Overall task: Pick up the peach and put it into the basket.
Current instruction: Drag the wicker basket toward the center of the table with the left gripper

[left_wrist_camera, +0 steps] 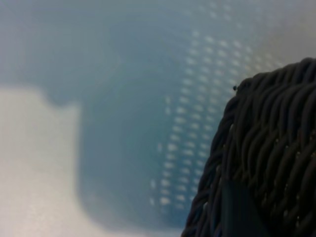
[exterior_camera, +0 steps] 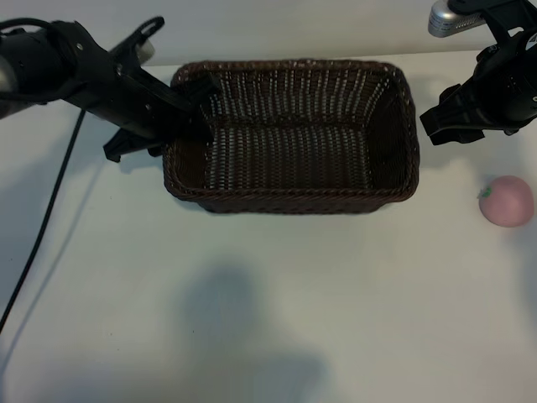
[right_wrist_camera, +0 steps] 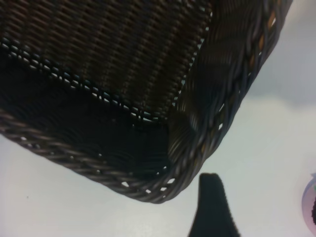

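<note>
Exterior view, basket [exterior_camera: 294, 197]: dark-brown woven wicker, rectangular with rounded corners, standing on the white table [exterior_camera: 252, 294] in the upper middle of the view; nothing lies inside it.
Exterior view, peach [exterior_camera: 507, 201]: pale pink, resting on the table near the right edge, well apart from the basket and outside it; green stem mark faces the basket.
Exterior view, left gripper [exterior_camera: 200, 107]: reaches across the basket's left rim; one finger lies inside over the upper-left corner, the other against the left wall. Jaws part-spread and straddling the rim; whether they press the wicker cannot be told.
Exterior view, right gripper [exterior_camera: 453, 124]: just beside the basket's right rim, above the peach in the view, apart from both. Jaws released, holding nothing.
Left wrist view, basket [left_wrist_camera: 266, 158]: braided rim very close to the camera; table beyond is blurred.
Right wrist view, basket [right_wrist_camera: 123, 74]: one rounded corner and the woven floor visible.
Right wrist view, finger [right_wrist_camera: 212, 207]: dark tip over bare table, touching nothing.
Right wrist view, peach [right_wrist_camera: 311, 210]: only a pink sliver at the frame edge.
</note>
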